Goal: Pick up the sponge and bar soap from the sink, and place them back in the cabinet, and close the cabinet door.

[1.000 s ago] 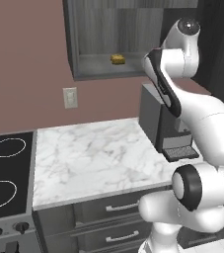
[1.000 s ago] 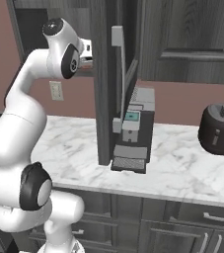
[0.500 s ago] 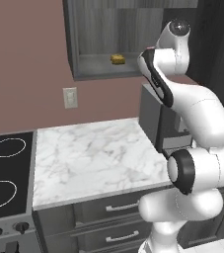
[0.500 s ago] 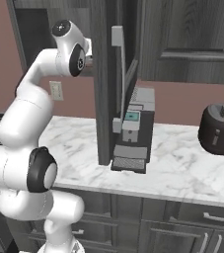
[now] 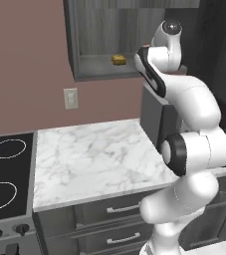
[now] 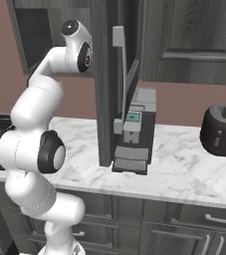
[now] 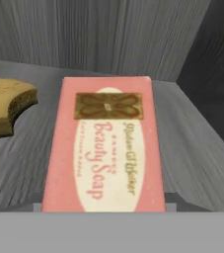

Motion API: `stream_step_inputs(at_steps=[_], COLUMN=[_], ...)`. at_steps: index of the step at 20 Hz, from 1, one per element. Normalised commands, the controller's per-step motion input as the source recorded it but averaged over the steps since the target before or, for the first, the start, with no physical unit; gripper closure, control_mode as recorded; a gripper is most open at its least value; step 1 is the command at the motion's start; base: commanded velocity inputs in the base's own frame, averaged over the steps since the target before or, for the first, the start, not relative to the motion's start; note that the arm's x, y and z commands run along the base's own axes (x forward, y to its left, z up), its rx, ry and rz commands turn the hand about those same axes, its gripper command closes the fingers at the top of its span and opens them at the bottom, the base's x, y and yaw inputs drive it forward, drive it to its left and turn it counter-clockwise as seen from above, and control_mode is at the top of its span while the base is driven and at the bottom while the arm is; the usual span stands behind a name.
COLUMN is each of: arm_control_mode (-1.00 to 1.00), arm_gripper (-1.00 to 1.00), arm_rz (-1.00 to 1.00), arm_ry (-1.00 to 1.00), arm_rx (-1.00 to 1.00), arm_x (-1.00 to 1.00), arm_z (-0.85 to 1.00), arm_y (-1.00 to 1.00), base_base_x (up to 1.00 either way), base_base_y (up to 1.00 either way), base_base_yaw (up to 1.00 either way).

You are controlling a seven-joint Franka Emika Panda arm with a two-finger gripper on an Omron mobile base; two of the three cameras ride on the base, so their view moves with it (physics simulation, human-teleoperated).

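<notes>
Grey cabinet [image 5: 92, 67] shelf: sponge [image 7: 5, 105], bar soap [image 7: 106, 146] | pincer grip: cannot tell

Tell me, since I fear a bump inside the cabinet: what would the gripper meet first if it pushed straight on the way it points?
Probably the cabinet's wood-grain back wall, beyond the bar soap that fills the gripper's near view. The sponge sits off to one side, apparently clear of that line, though depth is hard to judge.
</notes>
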Motion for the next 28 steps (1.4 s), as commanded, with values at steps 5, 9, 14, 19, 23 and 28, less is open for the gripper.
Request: stream_step_inputs(at_steps=[5, 9, 14, 19, 23, 28], arm_control_mode=[-1.00, -1.00, -1.00, -1.00, -1.00, -1.00], arm_gripper=[1.00, 1.00, 1.00, 1.00, 1.00, 1.00], arm_rz=[0.00, 0.00, 0.00, 0.00, 0.00, 0.00], arm_ry=[0.00, 0.00, 0.00, 0.00, 0.00, 0.00], arm_rx=[0.00, 0.00, 0.00, 0.00, 0.01, 0.01], arm_x=[0.47, 0.43, 0.35, 0.29, 0.24, 0.23], arm_z=[-0.10, -0.17, -0.07, -0.10, -0.02, -0.13], arm_y=[0.00, 0.00, 0.00, 0.00, 0.00, 0.00], base_base_x=[0.00, 0.00, 0.00, 0.00, 0.00, 0.00], base_base_y=[0.00, 0.00, 0.00, 0.00, 0.00, 0.00], base_base_yaw=[0.00, 0.00, 0.00, 0.00, 0.00, 0.00])
